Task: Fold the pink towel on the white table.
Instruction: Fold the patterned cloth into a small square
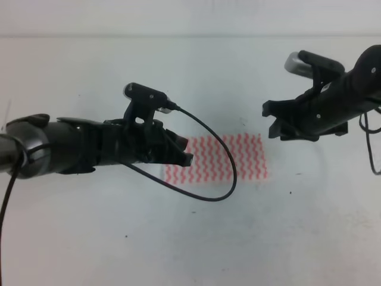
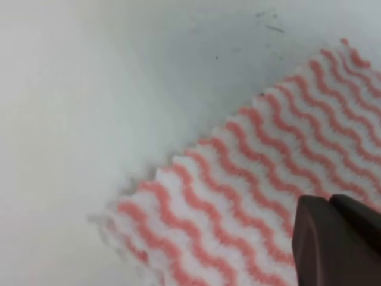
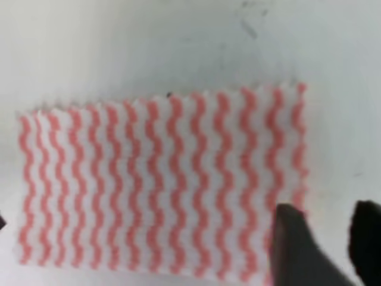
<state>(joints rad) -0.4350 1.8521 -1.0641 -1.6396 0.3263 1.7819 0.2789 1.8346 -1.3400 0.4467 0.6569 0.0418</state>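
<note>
The pink towel (image 1: 244, 156) lies flat on the white table (image 1: 178, 238) as a wide rectangle with wavy pink-red and white stripes. My left gripper (image 1: 186, 152) hovers over the towel's left edge. In the left wrist view its dark fingers (image 2: 315, 238) sit pressed together above the towel (image 2: 250, 196), with nothing held. My right gripper (image 1: 272, 122) hangs just up and right of the towel's upper right corner. In the right wrist view the right gripper (image 3: 342, 250) is open over the towel's (image 3: 161, 179) right edge, with bare table showing in the gap.
A black cable (image 1: 234, 173) loops from the left wrist camera (image 1: 146, 94) across the towel's middle and back under the arm. Another cable (image 1: 372, 152) hangs from the right arm. Small dark specks dot the table (image 2: 89, 89).
</note>
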